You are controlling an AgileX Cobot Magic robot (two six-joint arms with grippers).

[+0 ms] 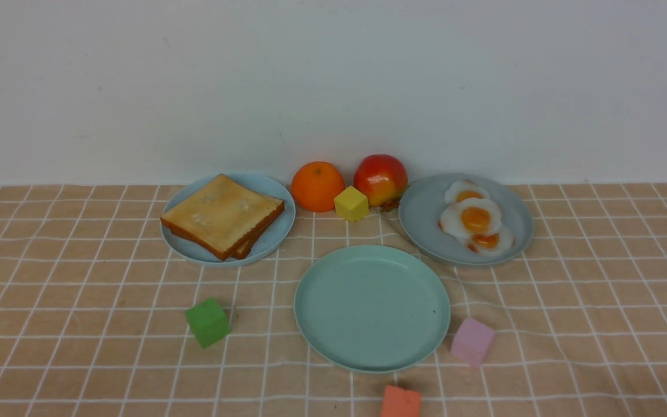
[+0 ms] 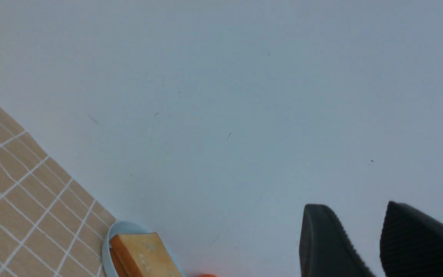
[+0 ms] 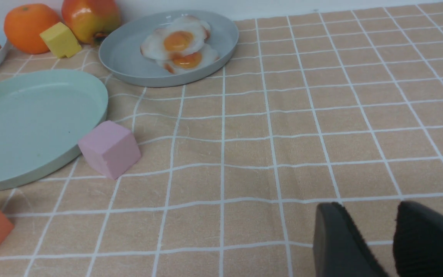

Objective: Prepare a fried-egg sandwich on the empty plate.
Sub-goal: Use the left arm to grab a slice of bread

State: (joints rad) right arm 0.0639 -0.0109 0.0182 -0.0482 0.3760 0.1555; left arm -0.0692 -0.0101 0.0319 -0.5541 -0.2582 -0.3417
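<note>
Golden toast slices (image 1: 222, 214): two; fried eggs (image 1: 475, 220): three; cubes (image 1: 208, 322): four.

Soft, even, fairly bright light filled all 3 views, with no harsh glare. In the front view the white wall (image 1: 333, 87) took on a flat, cool grey-blue tint, and the green cube (image 1: 208, 322) cast only a small, faint shadow on the checked tabletop (image 1: 79, 347). That picture was slightly soft and grainy. The apple (image 3: 90, 19) carried a mild sheen. Close to each wrist lens, the dark left pincer (image 2: 354, 215) and right pincer (image 3: 367, 215) looked a little blurred at their edges.
</note>
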